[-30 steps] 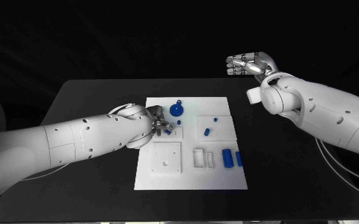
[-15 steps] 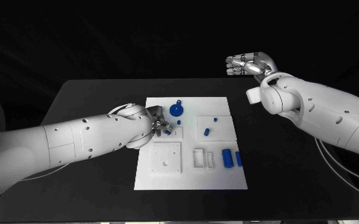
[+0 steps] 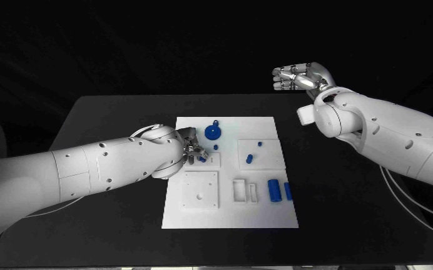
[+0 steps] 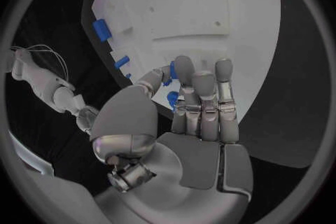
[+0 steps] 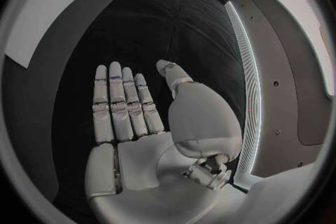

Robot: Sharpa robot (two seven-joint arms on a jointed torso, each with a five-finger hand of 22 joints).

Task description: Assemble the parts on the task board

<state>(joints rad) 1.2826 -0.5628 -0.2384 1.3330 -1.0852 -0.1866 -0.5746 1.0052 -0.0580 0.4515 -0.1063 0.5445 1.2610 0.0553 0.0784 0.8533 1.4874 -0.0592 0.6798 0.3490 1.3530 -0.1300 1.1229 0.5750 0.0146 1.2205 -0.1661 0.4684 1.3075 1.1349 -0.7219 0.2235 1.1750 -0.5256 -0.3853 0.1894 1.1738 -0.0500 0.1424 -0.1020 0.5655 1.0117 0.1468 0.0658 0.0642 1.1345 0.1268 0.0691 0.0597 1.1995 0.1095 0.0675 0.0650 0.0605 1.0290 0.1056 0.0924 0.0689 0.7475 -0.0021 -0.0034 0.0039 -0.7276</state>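
Note:
The white task board lies in the middle of the black table. My left hand rests over the board's left side, and in the left wrist view the thumb and a finger of my left hand pinch a small blue part just above the board. A blue round disc, a small peg, another peg and a blue piece stand farther along the board. Two blue cylinders lie near its right edge. My right hand hangs high beyond the table's far right, its fingers straight and holding nothing.
A white square block and a white slotted fixture sit on the board's near half. My left forearm lies across the table's left side. Bare black table runs along the board's right.
The small blue part at my left fingertips has stayed where it was. My right hand has stayed where it was.

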